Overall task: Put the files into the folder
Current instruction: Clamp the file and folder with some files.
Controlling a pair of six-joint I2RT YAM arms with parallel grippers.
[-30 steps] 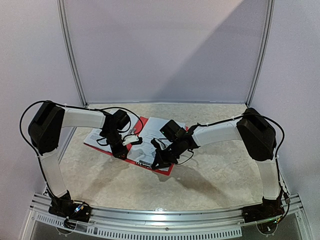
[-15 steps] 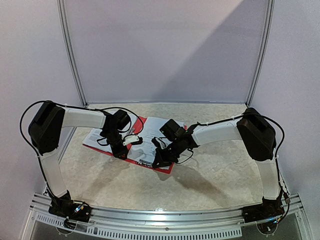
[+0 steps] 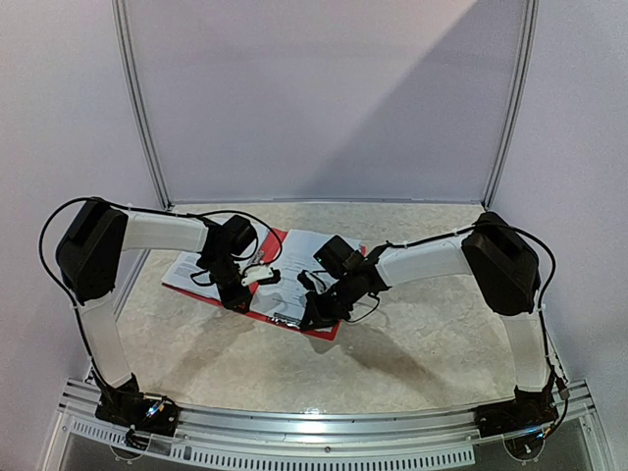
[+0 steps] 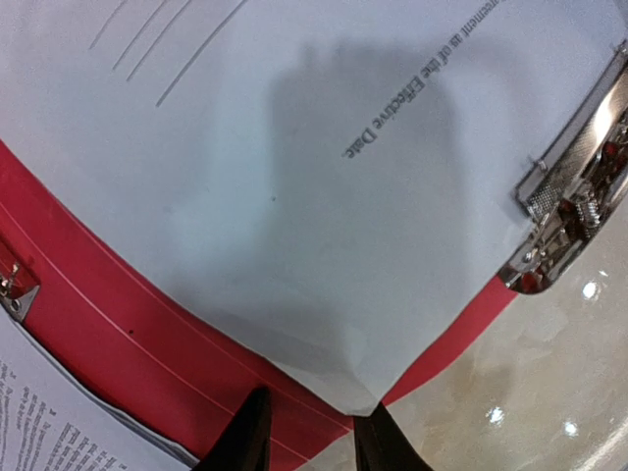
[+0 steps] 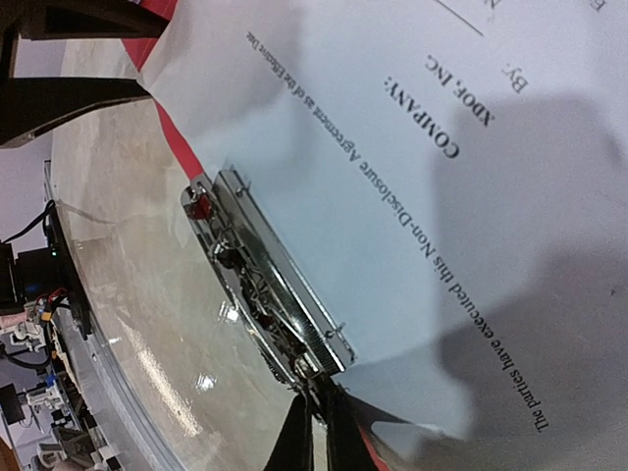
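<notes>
Almost nothing is moved since a second ago; the left gripper [image 4: 312, 417] is held a little apart, with the folder [image 4: 118, 324] edge and a corner of the files [image 4: 324, 196] just ahead of its tips; the right gripper [image 5: 316, 407] is squeezed shut at the end of the silver clip [image 5: 270, 294].

Surface [image 3: 412, 343]: beige, marbled stone pattern, glossy. The wrist views show small white glare spots [image 4: 589, 290] and a longer streak [image 5: 201, 381] from overhead light. Back panel [image 3: 324, 98]: plain, pale lavender, with a diagonal shadow edge; brighter at upper left, darker at lower right. Aluminium posts frame it on the left [image 3: 137, 98] and right [image 3: 512, 98]. Side walls [image 3: 49, 118] are the same pale, bare colour. Near edge: aluminium rail [image 3: 324, 424] with a slotted strip below it. Past the surface edge in the right wrist view: dark clutter and cables [image 5: 29, 285], too blurred to identify.
</notes>
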